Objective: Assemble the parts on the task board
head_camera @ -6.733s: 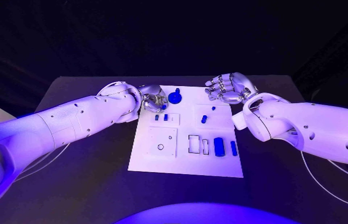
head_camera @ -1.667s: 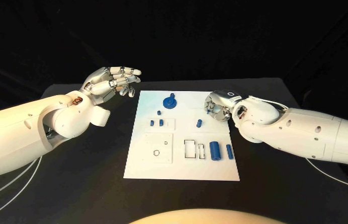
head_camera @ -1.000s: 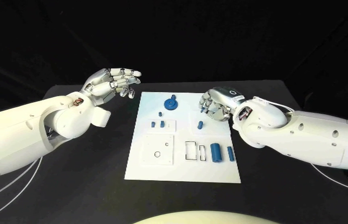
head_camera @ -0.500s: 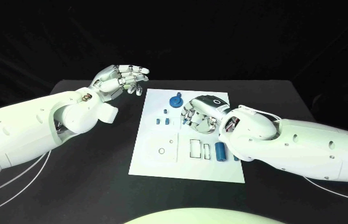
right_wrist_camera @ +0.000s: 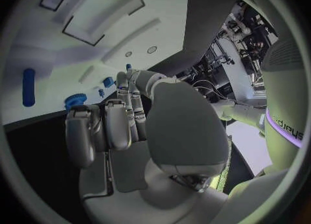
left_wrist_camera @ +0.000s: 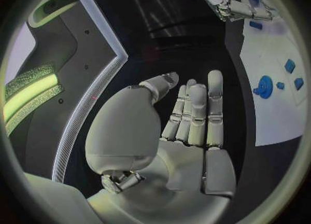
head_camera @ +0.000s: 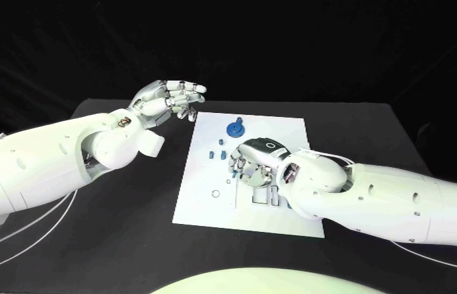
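Observation:
The white task board (head_camera: 205, 208) lies in the middle of the black table. A round blue part (head_camera: 234, 130) stands near its far edge, and three small blue parts (head_camera: 214, 154) sit closer in. My right hand (head_camera: 255, 163) is low over the board's middle, fingers pointing down at it, and it hides the parts beneath. In the right wrist view its fingers (right_wrist_camera: 123, 120) are curled, with a small blue part held at their tips, near another small blue part (right_wrist_camera: 108, 82) and a long blue part (right_wrist_camera: 28, 86). My left hand (head_camera: 172, 99) is raised beside the board's far left corner, its palm (left_wrist_camera: 188, 130) empty and fingers straight.
A small ring outline (head_camera: 215, 193) and rectangular slots (head_camera: 257, 197) mark the board's near half. My right forearm (head_camera: 371, 198) lies across the board's right side. Bare black table (head_camera: 114, 228) surrounds the board.
My right hand has moved from the board's right edge leftward over its middle, covering the small parts there. The left hand has risen.

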